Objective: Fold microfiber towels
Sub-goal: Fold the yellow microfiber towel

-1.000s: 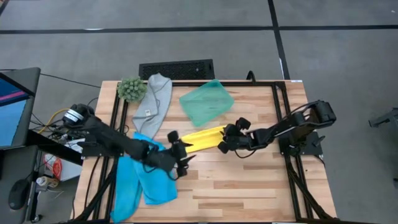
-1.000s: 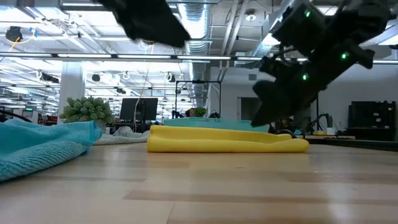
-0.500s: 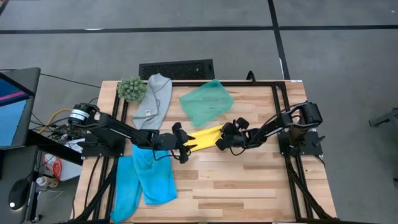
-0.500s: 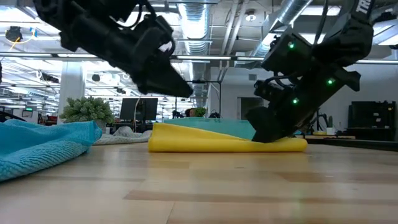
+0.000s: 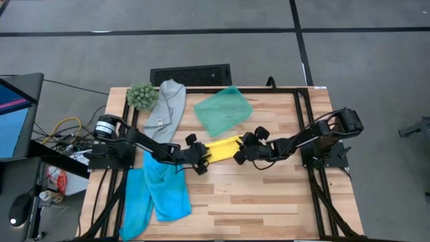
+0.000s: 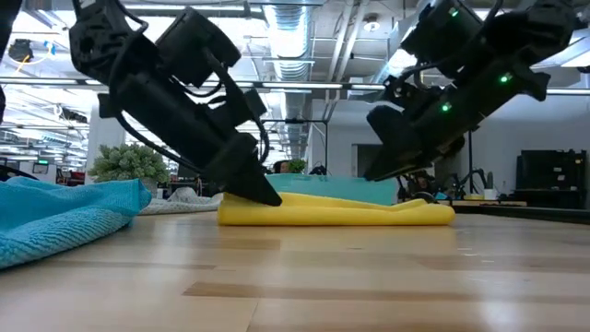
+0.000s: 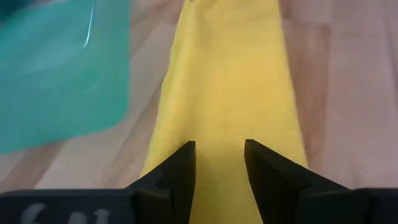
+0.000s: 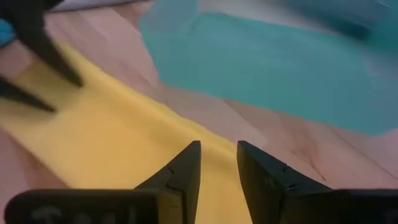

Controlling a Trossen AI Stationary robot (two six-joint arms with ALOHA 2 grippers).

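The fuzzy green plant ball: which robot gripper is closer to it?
Left. The left gripper is at the yellow towel's end nearer the plant ball; the right gripper is at the farther end.

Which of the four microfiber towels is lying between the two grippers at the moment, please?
The yellow towel, a long folded strip at the table's middle. The left gripper is at one end, the right gripper at the other. The grey, blue and sea-green towels lie apart.
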